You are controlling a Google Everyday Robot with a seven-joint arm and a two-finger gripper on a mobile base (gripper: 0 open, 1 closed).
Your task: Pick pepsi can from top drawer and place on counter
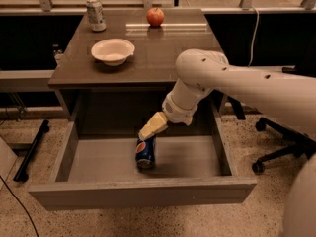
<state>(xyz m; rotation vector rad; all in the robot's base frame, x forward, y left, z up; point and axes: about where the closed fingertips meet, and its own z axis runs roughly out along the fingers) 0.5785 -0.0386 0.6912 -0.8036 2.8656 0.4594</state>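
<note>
The pepsi can, dark blue with the round logo, sits in the middle of the open top drawer on its flat grey bottom. My gripper, cream-coloured at the end of the white arm, reaches down into the drawer from the right. Its tip is right at the can's upper far end, and I cannot tell whether it grips the can. The counter lies above and behind the drawer.
On the counter stand a white bowl at the front left, a pale silver-green can at the back left and a red apple at the back. An office chair base is on the floor to the right.
</note>
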